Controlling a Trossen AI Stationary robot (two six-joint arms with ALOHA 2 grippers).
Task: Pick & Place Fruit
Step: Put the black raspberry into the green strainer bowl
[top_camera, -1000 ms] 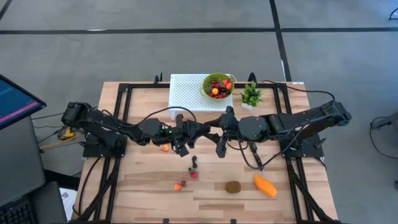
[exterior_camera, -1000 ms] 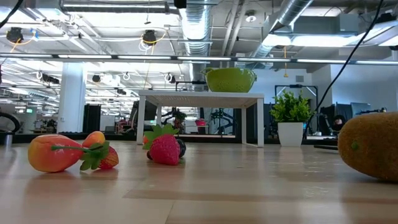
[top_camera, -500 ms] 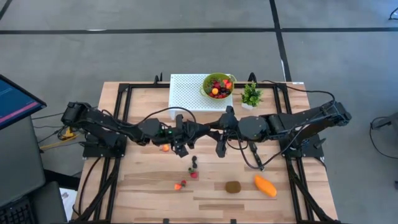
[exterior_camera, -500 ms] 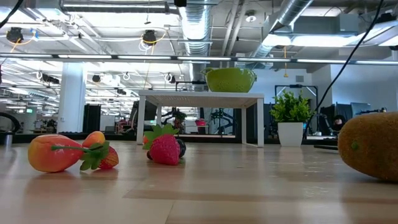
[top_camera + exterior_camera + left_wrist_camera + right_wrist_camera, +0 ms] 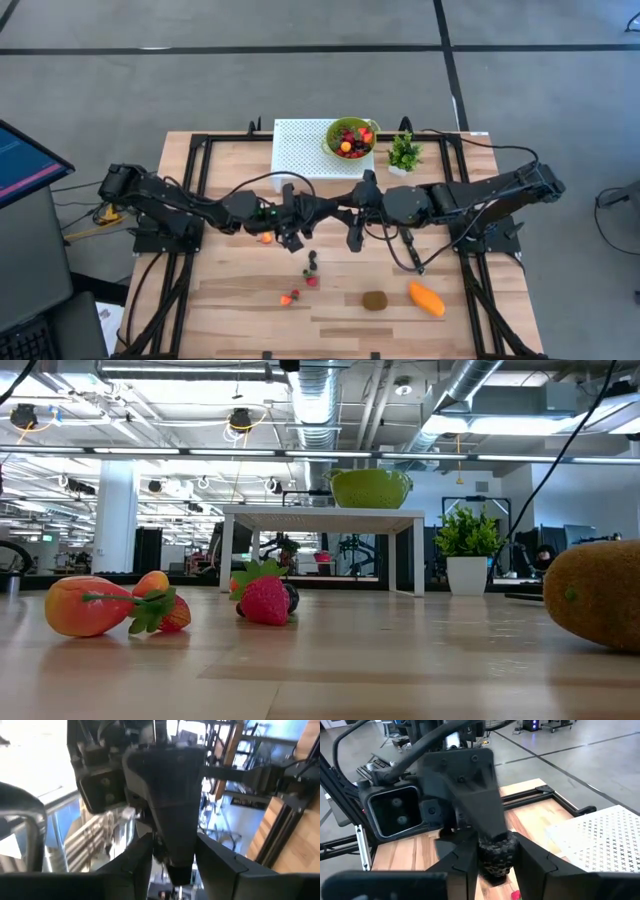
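Both grippers hang over the table's middle, facing each other. My right gripper (image 5: 354,240) (image 5: 496,866) is shut on a dark bumpy berry (image 5: 495,857). My left gripper (image 5: 291,238) (image 5: 175,870) is open, with the right arm's gripper showing through its gap. A small orange piece (image 5: 265,238) lies on the table beside it. Nearer the front edge lie a dark and red pair (image 5: 312,270), a red and orange pair (image 5: 290,297), the brown kiwi (image 5: 375,300) (image 5: 598,593) and the orange mango (image 5: 427,298). Neither gripper shows in the low view. My right gripper pinches the dark bumpy berry (image 5: 495,851) between its two fingers (image 5: 466,862), one on each side of it. The berry sits at the fingers' free ends. It is clear of the table, since no gripper shows at table height in the low view.
A green bowl (image 5: 350,150) with several fruits stands on a white perforated stand (image 5: 300,148) at the far edge. A small green potted plant (image 5: 404,152) is to its right. A black frame (image 5: 200,200) borders the table. Fruit lies between the arms and the near edge.
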